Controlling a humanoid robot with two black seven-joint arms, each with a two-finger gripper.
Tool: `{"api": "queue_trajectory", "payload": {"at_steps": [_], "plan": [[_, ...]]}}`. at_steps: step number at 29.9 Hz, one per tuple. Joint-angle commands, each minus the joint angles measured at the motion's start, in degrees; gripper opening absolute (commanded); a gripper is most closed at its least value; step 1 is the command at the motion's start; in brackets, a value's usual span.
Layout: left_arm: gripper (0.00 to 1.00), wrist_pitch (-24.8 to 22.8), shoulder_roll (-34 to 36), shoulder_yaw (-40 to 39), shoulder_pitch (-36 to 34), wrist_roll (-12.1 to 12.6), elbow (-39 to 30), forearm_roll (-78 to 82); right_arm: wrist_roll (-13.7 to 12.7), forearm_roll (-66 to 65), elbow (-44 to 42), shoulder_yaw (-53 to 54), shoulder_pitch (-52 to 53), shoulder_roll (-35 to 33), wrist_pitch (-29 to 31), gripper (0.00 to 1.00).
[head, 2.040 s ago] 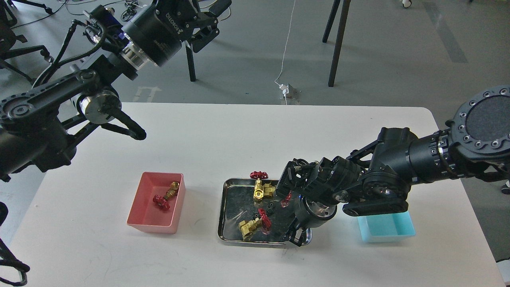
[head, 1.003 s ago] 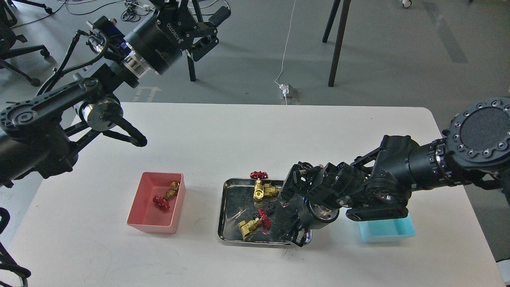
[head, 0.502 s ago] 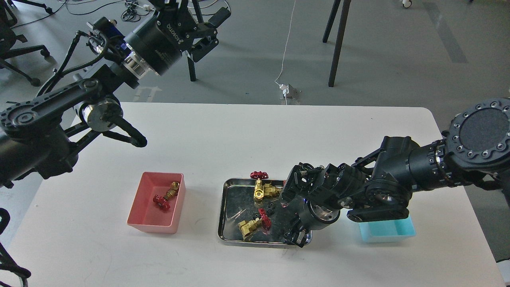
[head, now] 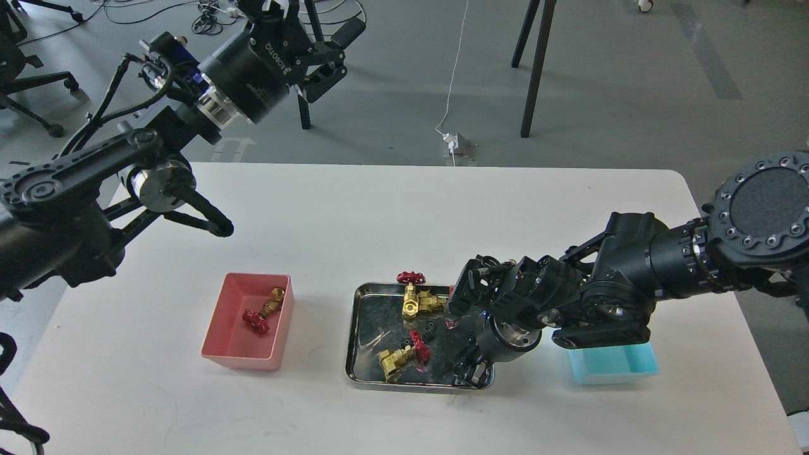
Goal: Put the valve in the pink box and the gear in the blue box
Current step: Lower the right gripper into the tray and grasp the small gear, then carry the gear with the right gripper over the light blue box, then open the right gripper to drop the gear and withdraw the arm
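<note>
The white tabletop [head: 392, 208] fills most of the frame. The left arm stays raised in the upper left, and its end effector [head: 316, 38] is seen end-on, so I cannot tell if it is apart or together. The right arm enters from the right, and its end effector [head: 473, 374] points down into the lower right corner of the steel tray [head: 355, 354]; it is dark and small, so its state is also not clear.

The pink box [head: 218, 341] at lower left already holds one valve [head: 260, 313]. The blue box [head: 622, 366] at lower right is partly under the right arm.

In the tray lie two more valves [head: 418, 302] and a gear [head: 428, 330].

I judge the step is picking a small part from the tray. A good way is to descend slowly, centre the fingers on one part, and avoid pushing the neighbour valves.
</note>
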Motion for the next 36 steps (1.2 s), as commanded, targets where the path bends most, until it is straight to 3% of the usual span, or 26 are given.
{"api": "queue_trajectory", "payload": {"at_steps": [1, 5, 13, 20, 24, 25, 27, 29, 36], "plan": [[0.95, -0.1, 0.0, 0.0, 0.0, 0.0, 0.0, 0.0, 0.1, 0.7, 0.9, 2.3, 2.0, -1.8, -0.1, 0.15], [0.95, -0.1, -1.0, 0.0, 0.1, 0.0, 0.0, 0.0, 0.1, 0.8, 4.1, 4.0, 5.1, -10.4, 0.0, 0.15], [0.95, -0.1, -2.2, 0.1, 0.4, 0.0, 0.0, 0.0, 0.1, -1.0, 11.1, 3.3, 5.0, -34.3, 0.2, 0.15], [0.95, 0.0, -3.4, 0.0, 0.3, 0.0, 0.3, 0.1, 0.1, -3.7, 11.1, 4.1, -1.0, -39.7, 0.0, 0.16], [0.95, -0.1, -3.3, 0.1, 0.2, 0.0, 0.3, 0.1, 0.0, -3.5, 11.1, 4.2, -1.5, -40.0, 0.0, 0.29], [0.95, -0.1, -3.2, 0.1, 0.2, 0.0, 0.3, 0.0, 0.0, -3.2, 10.9, 4.3, -1.5, -40.2, -0.1, 0.38], [0.95, -0.1, -3.1, 0.1, 0.1, 0.0, 0.3, 0.1, 0.0, -2.5, 11.1, 4.8, -1.6, -41.5, -0.3, 0.61], [0.95, -0.1, -3.1, 0.1, 0.0, 0.0, 0.3, 0.1, -0.1, -2.4, 11.4, 7.2, -1.7, -43.4, -0.1, 1.0], [0.95, -0.3, -3.3, 0.3, -0.3, 0.0, 2.1, 0.1, -0.1, 0.4, 11.4, 18.8, -4.1, -50.5, -1.3, 1.0]]}}
